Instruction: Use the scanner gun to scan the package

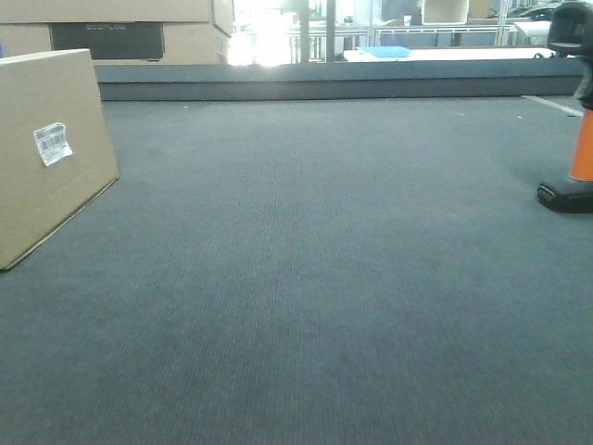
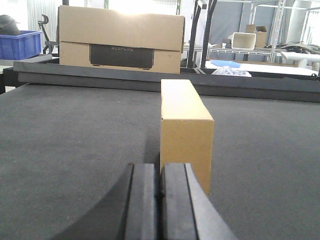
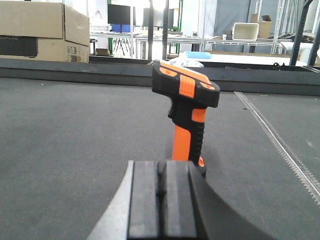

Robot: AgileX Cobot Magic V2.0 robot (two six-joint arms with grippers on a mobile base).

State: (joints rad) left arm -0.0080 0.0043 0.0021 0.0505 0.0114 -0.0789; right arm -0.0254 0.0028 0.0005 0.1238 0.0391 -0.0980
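Dark grey carpeted surface [image 1: 306, 278], workshop behind; package [image 1: 46, 158] stands at left, scanner gun [image 3: 186, 115] upright at right, well apart. Blue crate [image 2: 20, 44] beyond, contents unclear. Left pincer [image 2: 161, 175] and right pincer [image 3: 161, 171] closed, empty

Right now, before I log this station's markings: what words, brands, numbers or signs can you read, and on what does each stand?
"ECOFLOW", faint, on the dark panel of the tan cardboard box behind the dark grey table.
White barcode label on the large plain tan cardboard package: print too small to read.
Small marks on that far box's side: too blurred.
Black-and-orange scanner gun: no text visible.
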